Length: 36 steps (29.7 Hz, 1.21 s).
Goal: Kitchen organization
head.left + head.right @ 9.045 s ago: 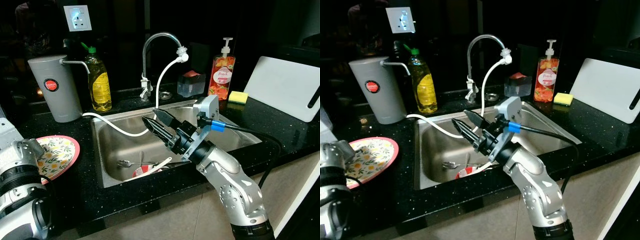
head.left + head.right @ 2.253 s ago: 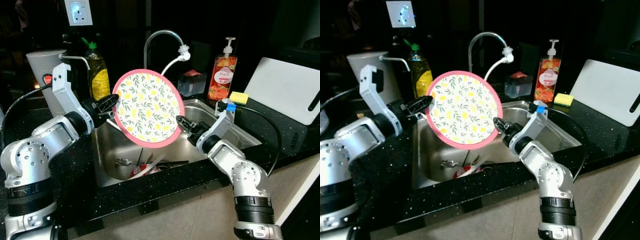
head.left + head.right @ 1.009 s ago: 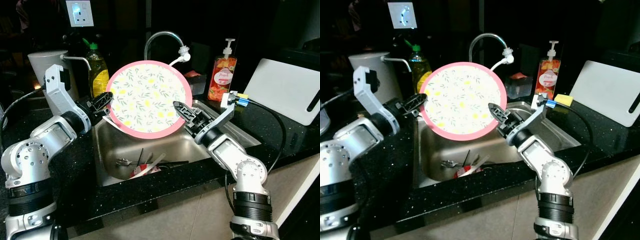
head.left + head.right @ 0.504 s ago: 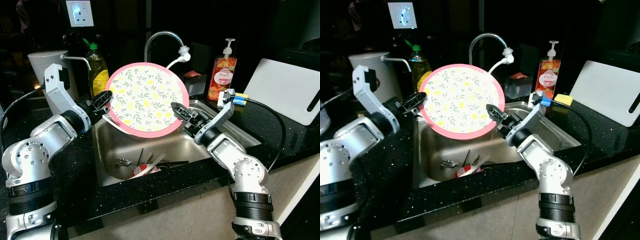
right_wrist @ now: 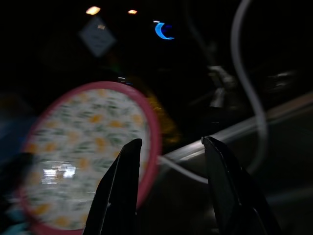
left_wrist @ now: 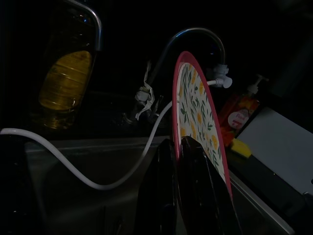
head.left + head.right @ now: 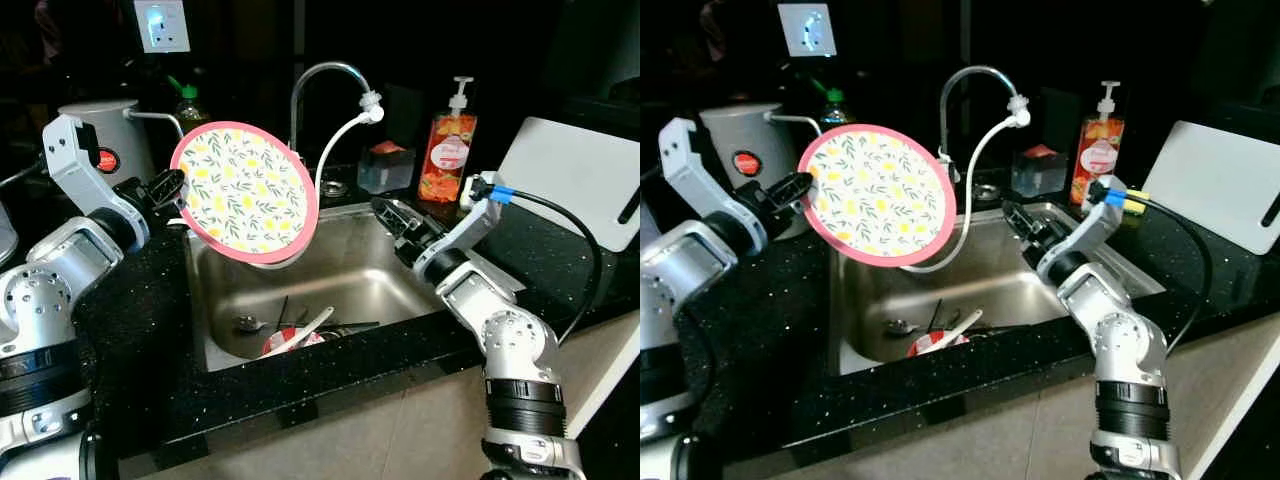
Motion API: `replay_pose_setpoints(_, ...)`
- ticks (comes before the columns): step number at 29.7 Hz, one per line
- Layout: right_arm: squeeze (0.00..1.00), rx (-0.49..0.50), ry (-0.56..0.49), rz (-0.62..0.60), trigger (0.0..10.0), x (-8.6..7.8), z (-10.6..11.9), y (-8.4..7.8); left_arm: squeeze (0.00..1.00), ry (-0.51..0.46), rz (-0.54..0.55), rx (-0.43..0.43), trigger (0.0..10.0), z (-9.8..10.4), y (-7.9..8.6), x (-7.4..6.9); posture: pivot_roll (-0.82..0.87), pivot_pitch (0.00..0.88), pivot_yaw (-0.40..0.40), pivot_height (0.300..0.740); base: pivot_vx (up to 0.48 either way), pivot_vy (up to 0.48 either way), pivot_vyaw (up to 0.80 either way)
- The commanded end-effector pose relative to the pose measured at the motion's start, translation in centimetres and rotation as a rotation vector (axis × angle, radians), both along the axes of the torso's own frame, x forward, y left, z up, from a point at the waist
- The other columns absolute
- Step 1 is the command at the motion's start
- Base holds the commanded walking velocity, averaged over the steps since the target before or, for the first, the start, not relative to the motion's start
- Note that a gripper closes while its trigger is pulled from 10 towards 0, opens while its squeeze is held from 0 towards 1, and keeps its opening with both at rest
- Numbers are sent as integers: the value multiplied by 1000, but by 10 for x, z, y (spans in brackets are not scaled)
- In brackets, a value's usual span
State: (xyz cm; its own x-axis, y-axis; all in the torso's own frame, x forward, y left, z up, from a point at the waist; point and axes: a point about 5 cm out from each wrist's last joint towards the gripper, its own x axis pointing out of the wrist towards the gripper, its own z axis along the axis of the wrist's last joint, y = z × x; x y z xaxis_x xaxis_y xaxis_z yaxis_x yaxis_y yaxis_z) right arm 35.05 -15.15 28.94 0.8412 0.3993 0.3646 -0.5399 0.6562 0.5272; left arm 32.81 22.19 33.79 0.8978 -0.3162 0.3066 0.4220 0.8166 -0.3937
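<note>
Left eye view: we see the left pincer [image 7: 172, 186] clamped on the rim of the floral plate [image 7: 244, 193], held on edge above the sink's [image 7: 345, 268] left rim, touching nothing else.
Right eye view: right pincer [image 7: 1018, 222] spread and empty over the sink's right half, well apart from the plate.
Left wrist view: fingers [image 6: 195, 196] straddle the plate edge; faucet [image 6: 193, 39] and hose [image 6: 73, 169] close behind.
Right wrist view: jaws apart, plate ahead.
Step, we judge: carrying the plate one-handed. Next: bring the right pincer onto its right rim; hold it on edge above the sink with both pincers.
</note>
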Motion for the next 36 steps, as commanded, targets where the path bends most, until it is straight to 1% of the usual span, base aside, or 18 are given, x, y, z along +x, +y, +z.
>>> replay_pose_setpoints(1,0,29,-46,81,10000,-6,11,8,0,-50,-11,7,10000,8,-3,-4,-48,18,-8,740,0,0,0)
replay_pose_setpoints(4,0,29,-46,81,10000,-6,11,8,0,-50,-11,7,10000,8,-3,-4,-48,18,-8,740,0,0,0)
replay_pose_setpoints(5,0,34,-30,97,10000,-5,9,10,0,-52,-21,7,10000,8,-5,-4,-48,17,-9,740,0,0,0)
replay_pose_setpoints(6,0,94,7,186,10000,-7,4,21,0,-76,-89,18,10000,8,-16,-8,-47,13,-11,740,0,0,0)
replay_pose_setpoints(7,0,94,7,186,10000,-7,4,21,0,-76,-89,18,10000,8,-16,-8,-47,13,-11,740,0,0,0)
replay_pose_setpoints(9,0,140,1,261,10000,-12,5,30,0,-90,-139,30,10000,7,-24,-11,-47,13,-10,740,0,0,0)
replay_pose_setpoints(10,0,149,-7,280,10000,-14,5,32,0,-93,-150,30,10000,7,-26,-12,-47,13,-10,740,0,0,0)
replay_pose_setpoints(11,0,149,-7,280,10000,-14,5,32,0,-93,-150,30,10000,7,-26,-12,-47,13,-10,740,0,0,0)
replay_pose_setpoints(12,0,142,0,296,10000,-15,3,38,0,-104,-193,15,10000,8,-32,-14,-46,12,-10,740,0,0,0)
replay_pose_setpoints(15,0,132,11,293,10000,-15,2,41,0,-110,-210,7,10000,8,-34,-15,-46,12,-10,740,0,0,0)
replay_pose_setpoints(17,0,117,34,292,10000,-13,-3,44,0,-130,-255,-9,10000,11,-39,-19,-46,12,-10,740,0,0,0)
replay_pose_setpoints(18,0,112,45,284,10000,-13,-4,45,0,-140,-267,-3,10000,12,-40,-21,-44,15,-10,740,0,0,0)
replay_pose_setpoints(22,0,104,56,261,10000,-11,-5,44,0,-147,-270,6,10000,13,-42,-22,-44,17,-11,740,0,0,0)
replay_pose_setpoints(26,0,98,65,240,10000,-9,-4,38,0,-150,-264,9,10000,13,-41,-23,-45,18,-10,740,0,0,0)
replay_pose_setpoints(29,0,78,86,196,10000,-6,-8,33,0,-157,-261,19,10000,14,-40,-24,-44,20,-11,740,0,0,0)
replay_pose_setpoints(33,0,72,93,180,10000,-4,-8,31,0,-156,-259,19,10000,15,-40,-24,-44,21,-10,740,0,0,0)
replay_pose_setpoints(36,0,65,124,147,10000,-1,-13,27,0,-164,-263,21,10000,16,-40,-25,-44,23,-10,740,0,0,0)
